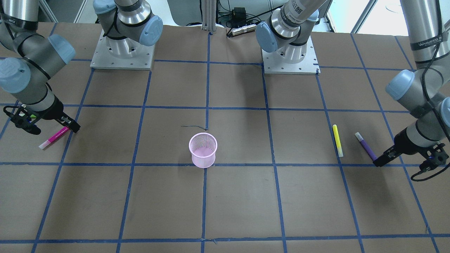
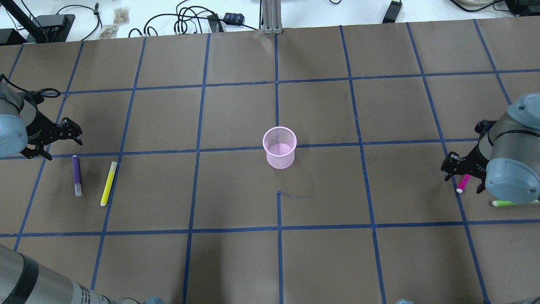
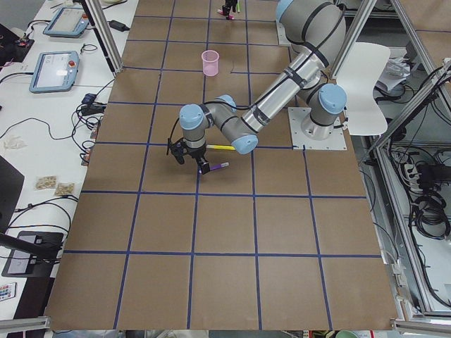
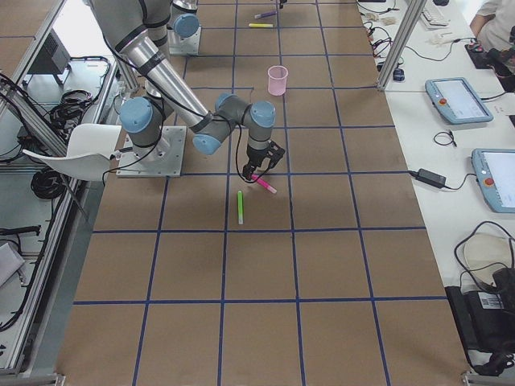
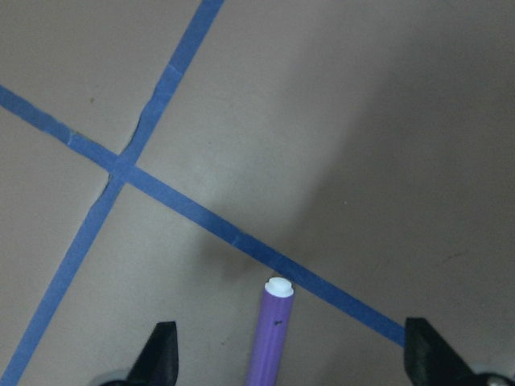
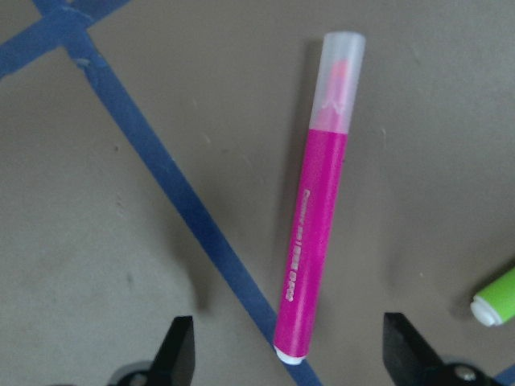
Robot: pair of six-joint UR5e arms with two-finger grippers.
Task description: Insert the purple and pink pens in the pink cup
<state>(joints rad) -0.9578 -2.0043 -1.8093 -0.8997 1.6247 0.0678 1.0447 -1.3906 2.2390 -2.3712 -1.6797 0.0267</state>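
The pink mesh cup [image 1: 203, 151] stands upright at the table's middle, also in the overhead view [image 2: 279, 147]. The purple pen [image 1: 365, 146] lies flat on the robot's left side [image 2: 76, 174]. My left gripper [image 2: 61, 145] is open, low over the pen's end; the left wrist view shows that end [image 5: 273, 338] between the fingertips, untouched. The pink pen [image 1: 54, 137] lies flat on the robot's right side [image 2: 463, 183]. My right gripper [image 2: 462, 174] is open above it; the right wrist view shows the pen [image 6: 318, 209] between the spread fingers [image 6: 181, 354].
A yellow pen [image 2: 109, 183] lies beside the purple one, toward the cup. A green pen [image 2: 512, 203] lies near the pink one, partly under my right arm. Blue tape lines grid the brown table. Cables and boxes sit beyond the far edge.
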